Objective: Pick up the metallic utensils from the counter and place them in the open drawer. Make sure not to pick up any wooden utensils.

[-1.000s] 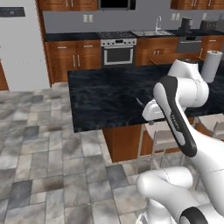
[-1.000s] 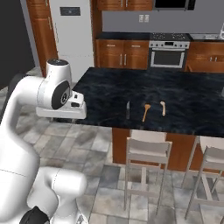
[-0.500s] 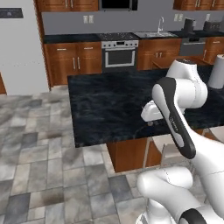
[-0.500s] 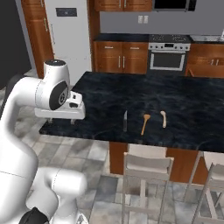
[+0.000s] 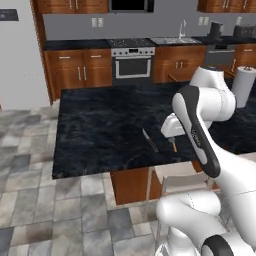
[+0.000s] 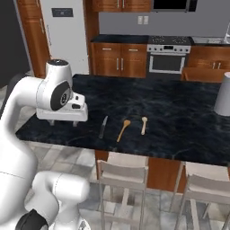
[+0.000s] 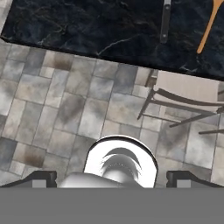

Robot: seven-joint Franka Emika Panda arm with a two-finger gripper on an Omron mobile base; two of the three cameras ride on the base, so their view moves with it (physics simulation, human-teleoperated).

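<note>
A grey table knife [image 6: 103, 127] with a darker handle lies on the black island counter [image 6: 170, 108] near its front edge. Two orange-tan wooden spoons [image 6: 123, 130] [image 6: 143, 125] lie just right of it. My gripper [image 6: 63, 123] hangs open and empty over the floor just off the counter's front left part, left of the knife. In the hand view the knife [image 7: 166, 19] and one wooden spoon [image 7: 210, 26] sit at the top right, past the counter edge [image 7: 87, 41]. From the left base view the knife [image 5: 150, 141] lies just left of my gripper [image 5: 171, 136]. The open drawer is just right of the oven.
Pale stools [image 6: 123, 177] [image 6: 202, 188] stand under the island's front edge. A paper towel roll [image 6: 223, 94] stands at the counter's right end. Grey tiled floor [image 7: 65, 109] lies below my hand. Wall cabinets and an oven [image 5: 132, 62] run along the back.
The whole picture has shifted: the base has driven, so the island and utensils sit lower and more to the left in the right base view. Gripper stays open.
</note>
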